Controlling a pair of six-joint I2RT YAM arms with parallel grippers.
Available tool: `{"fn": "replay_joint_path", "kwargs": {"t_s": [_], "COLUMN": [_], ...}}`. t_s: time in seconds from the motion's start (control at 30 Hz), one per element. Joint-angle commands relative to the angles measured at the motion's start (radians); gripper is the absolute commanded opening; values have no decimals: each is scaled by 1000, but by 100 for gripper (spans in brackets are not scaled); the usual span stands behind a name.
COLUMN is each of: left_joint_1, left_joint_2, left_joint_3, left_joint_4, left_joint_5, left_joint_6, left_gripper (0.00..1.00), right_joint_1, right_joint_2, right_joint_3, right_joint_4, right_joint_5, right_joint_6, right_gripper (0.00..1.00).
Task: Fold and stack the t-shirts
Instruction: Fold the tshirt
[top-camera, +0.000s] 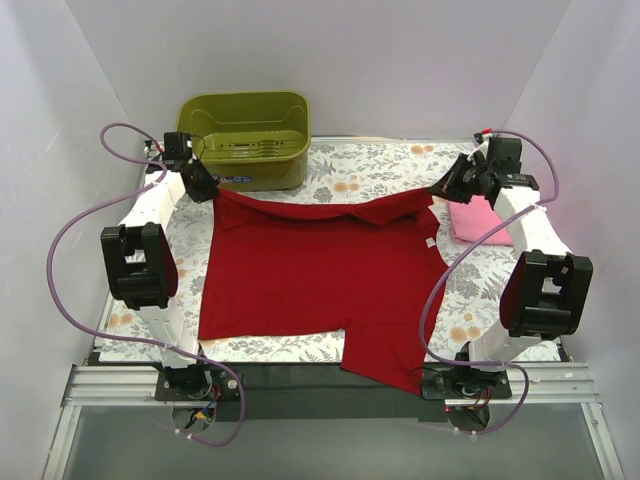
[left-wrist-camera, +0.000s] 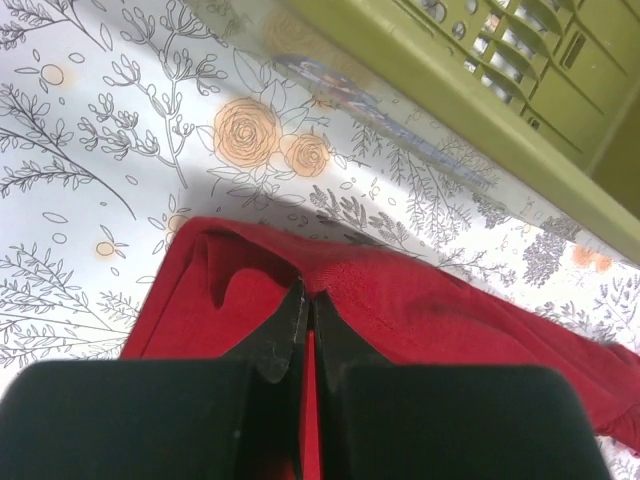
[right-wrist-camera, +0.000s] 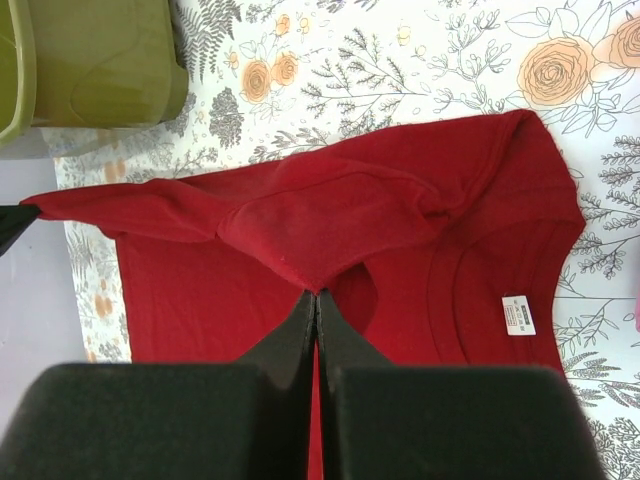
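Red t-shirt (top-camera: 320, 270) lies spread across the middle of the flowered bench (top-camera: 370, 165), with its neckline and white label (right-wrist-camera: 518, 314) toward the right and one sleeve hanging over the near edge. Left fingers (left-wrist-camera: 290, 335) are closed on its far-left corner, just in front of the olive tub (top-camera: 245, 140). Right fingers (right-wrist-camera: 300, 325) are pinched shut on a bunched fold at the far-right shoulder. The far edge runs lifted between them. The pink t-shirt (top-camera: 475, 220) sits folded near the right arm.

The step looks like laying the far edge back down to smooth the shirt out. To do it well, both arms should keep the span taut and level, then lower the cloth flat before letting go.
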Motion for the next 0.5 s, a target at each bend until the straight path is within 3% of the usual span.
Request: {"fn": "replay_joint_path", "kwargs": {"t_s": [0.0,0.2,0.47], "left_joint_1": [6,7,6], "left_joint_2": [-75,-121,-164], "left_joint_3": [0,-22,-164], "left_joint_4": [-24,-64,-58], "left_joint_5": [-14,-29,-5], "left_joint_6": [17,30,30], "left_gripper": [0,0,0], "right_joint_1": [-6,-11,-18], "right_joint_2": [-55,-96,-150], "right_joint_3": [-8,-20,-98], "right_joint_4": [6,-38,-60], "right_joint_5": [-11,28,63], "right_joint_6": [-20,-46,-68], "right_gripper": [1,1,1]}}
